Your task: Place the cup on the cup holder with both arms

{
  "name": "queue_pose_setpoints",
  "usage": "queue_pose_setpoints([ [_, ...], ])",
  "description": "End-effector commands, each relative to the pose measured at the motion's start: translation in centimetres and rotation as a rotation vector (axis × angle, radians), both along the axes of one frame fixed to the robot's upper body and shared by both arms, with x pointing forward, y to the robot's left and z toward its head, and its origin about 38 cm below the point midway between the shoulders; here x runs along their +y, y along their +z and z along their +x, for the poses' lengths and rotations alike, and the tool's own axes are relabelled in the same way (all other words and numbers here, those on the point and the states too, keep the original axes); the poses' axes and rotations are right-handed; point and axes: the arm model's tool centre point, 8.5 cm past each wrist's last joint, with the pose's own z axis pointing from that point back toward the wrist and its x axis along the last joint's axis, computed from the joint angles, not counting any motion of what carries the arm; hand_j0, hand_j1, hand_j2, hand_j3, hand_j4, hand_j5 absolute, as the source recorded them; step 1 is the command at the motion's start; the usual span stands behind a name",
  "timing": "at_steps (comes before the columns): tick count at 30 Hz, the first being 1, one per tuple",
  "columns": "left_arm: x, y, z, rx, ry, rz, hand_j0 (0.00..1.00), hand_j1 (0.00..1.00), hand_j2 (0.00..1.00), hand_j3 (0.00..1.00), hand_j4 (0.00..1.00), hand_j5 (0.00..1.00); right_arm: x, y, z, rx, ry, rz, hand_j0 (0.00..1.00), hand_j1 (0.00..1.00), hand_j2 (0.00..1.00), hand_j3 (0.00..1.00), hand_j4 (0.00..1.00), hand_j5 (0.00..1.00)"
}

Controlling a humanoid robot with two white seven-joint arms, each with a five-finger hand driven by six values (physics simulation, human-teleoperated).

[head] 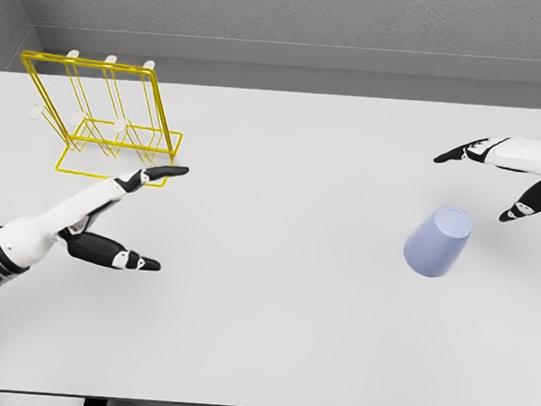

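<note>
**Item Count and Positions, Near to Far**

**Surface** (260, 351): one white surface fills the view from the near edge at 6 o'clock to the grey wall at 12 o'clock.

**Left hand** (126, 216): one. Its arm enters at 8 o'clock. The fingers are spread and hold nothing. One long finger (161, 173) extends toward 2 o'clock, its tip just beside the near front corner of the cup holder base. A second dark digit points toward 3 o'clock lower down. Whether the hand touches the surface cannot be told.

**Cup** (438, 242): one, pale lavender-blue. It stands at 4 o'clock from the centre of the surface, upside down on its rim, with its closed flat end facing up. It is free of both hands and well apart from the cup holder.

**Right hand** (514, 178): one. Its arm enters at 3 o'clock. The fingers are spread and hold nothing. One dark digit points toward 9 o'clock, another toward 7 o'clock, near the cup at its 2 o'clock side and not touching it.

**Cup holder** (100, 117): one yellow wire rack at 10 o'clock, standing on the surface, leaning. Three white-tipped pegs show along its top rail; further white tips show lower down, count unclear.
</note>
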Motion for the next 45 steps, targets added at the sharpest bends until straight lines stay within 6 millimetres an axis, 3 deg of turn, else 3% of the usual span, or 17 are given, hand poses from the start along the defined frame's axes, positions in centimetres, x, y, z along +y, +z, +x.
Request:
queue_pose_setpoints([
  [1,-1.4,-1.1,-0.6,0.037,-0.032,-0.025,1.00,1.00,1.00,1.00,1.00,1.00,0.0,0.1,0.0,0.000,-0.005,0.006,1.00,1.00,1.00,1.00,1.00,1.00],
  [6,-4.8,-1.3,-0.4,0.029,-0.070,-0.124,1.00,1.00,1.00,1.00,1.00,1.00,-0.1,0.2,0.0,-0.001,-0.007,0.005,1.00,1.00,1.00,1.00,1.00,1.00],
  [11,-9.2,-3.1,1.5,0.232,-0.057,-0.070,1.00,1.00,1.00,1.00,1.00,1.00,-0.1,-0.2,-0.1,0.007,-0.004,0.002,1.00,1.00,1.00,1.00,1.00,1.00],
  [17,-9.3,-4.9,1.7,0.399,-0.047,-0.154,1.00,1.00,1.00,1.00,1.00,1.00,-0.1,-1.5,-0.4,0.024,0.008,-0.062,1.00,1.00,1.00,1.00,1.00,1.00],
  [21,-8.3,-5.4,3.2,0.405,-0.006,-0.116,1.00,1.00,1.00,1.00,1.00,1.00,1.0,-2.1,-0.2,0.034,0.031,-0.053,1.00,1.00,1.00,1.00,1.00,1.00],
  [24,-7.1,-7.3,4.1,0.439,0.050,-0.098,1.00,1.00,1.00,1.00,1.00,1.00,2.5,-3.3,-0.2,0.057,0.066,-0.043,1.00,1.00,1.00,1.00,1.00,1.00],
  [27,-8.3,-8.2,4.5,0.401,0.060,-0.063,1.00,1.00,1.00,1.00,1.00,1.00,2.5,-3.6,-0.3,0.063,0.066,-0.044,1.00,1.00,1.00,1.00,1.00,1.00],
  [33,-8.3,-9.0,5.2,0.321,0.061,-0.140,1.00,1.00,1.00,1.00,1.00,1.00,2.0,-4.7,-0.8,0.079,0.066,-0.086,1.00,1.00,1.00,1.00,1.00,1.00],
  [45,-8.4,-8.8,5.5,0.352,0.065,-0.198,1.00,1.00,1.00,1.00,1.00,1.00,3.3,-3.7,-1.8,0.060,0.125,-0.088,1.00,1.00,1.00,1.00,1.00,1.00],
])
